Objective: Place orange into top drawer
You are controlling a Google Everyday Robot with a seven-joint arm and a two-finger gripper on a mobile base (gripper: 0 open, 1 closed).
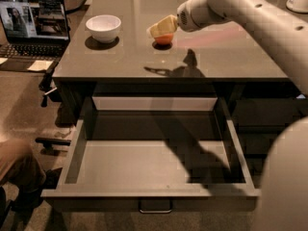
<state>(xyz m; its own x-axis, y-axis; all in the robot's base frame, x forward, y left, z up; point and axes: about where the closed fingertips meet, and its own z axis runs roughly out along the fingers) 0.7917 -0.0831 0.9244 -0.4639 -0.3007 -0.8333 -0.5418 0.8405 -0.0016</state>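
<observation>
Camera view: gripper on top of the orange, drawer open

Nearest, the top drawer (144,165) stands pulled out. Beyond it, on the desk (216,57), the orange (164,40) sits directly under the gripper (161,29), which reaches in from the right and covers its top. The grip has not closed.

I find no text, label or number I can read. The laptop (33,18) screen shows windows with no legible writing, and the pale note (40,65) by its keyboard looks blank. The gripper (161,28) sits over the orange (164,39) on the counter (216,57).
</observation>
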